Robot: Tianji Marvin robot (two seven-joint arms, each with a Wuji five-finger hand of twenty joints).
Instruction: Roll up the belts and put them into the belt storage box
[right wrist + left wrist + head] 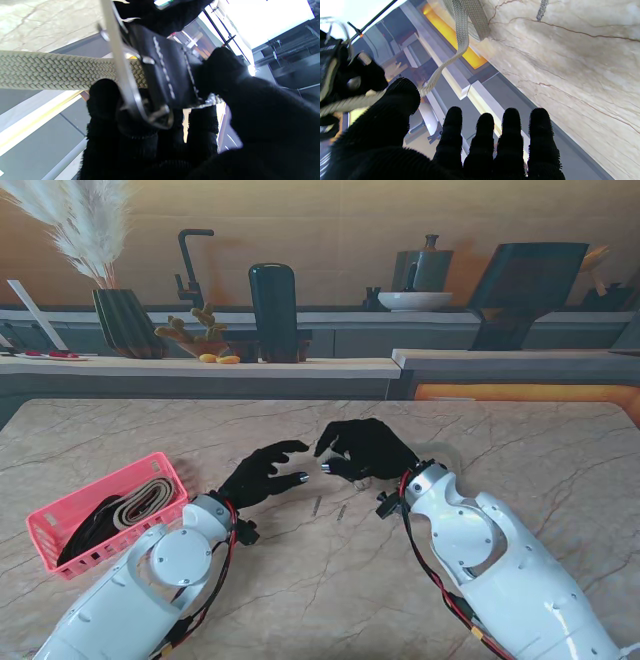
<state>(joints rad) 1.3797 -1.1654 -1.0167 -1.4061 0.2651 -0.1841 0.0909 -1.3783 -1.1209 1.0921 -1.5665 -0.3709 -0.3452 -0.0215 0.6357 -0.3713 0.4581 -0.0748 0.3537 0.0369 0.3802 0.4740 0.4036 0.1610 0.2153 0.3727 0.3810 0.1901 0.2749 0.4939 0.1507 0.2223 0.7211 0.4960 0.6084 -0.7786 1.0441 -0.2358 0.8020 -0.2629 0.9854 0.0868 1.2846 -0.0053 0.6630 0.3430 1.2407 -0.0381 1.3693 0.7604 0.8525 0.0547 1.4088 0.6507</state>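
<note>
Warm, even stand view; blown-out white glare in both wrist views, with blurred close-up buckle (140, 100).

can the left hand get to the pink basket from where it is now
Probably yes: the left hand holds nothing, and the pink basket sits just to its left with only bare table between.

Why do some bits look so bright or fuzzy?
In the right wrist view the window behind the right hand is washed out white, and the belt buckle up close is blurry. In the left wrist view the corner above the left hand glares white too.
</note>
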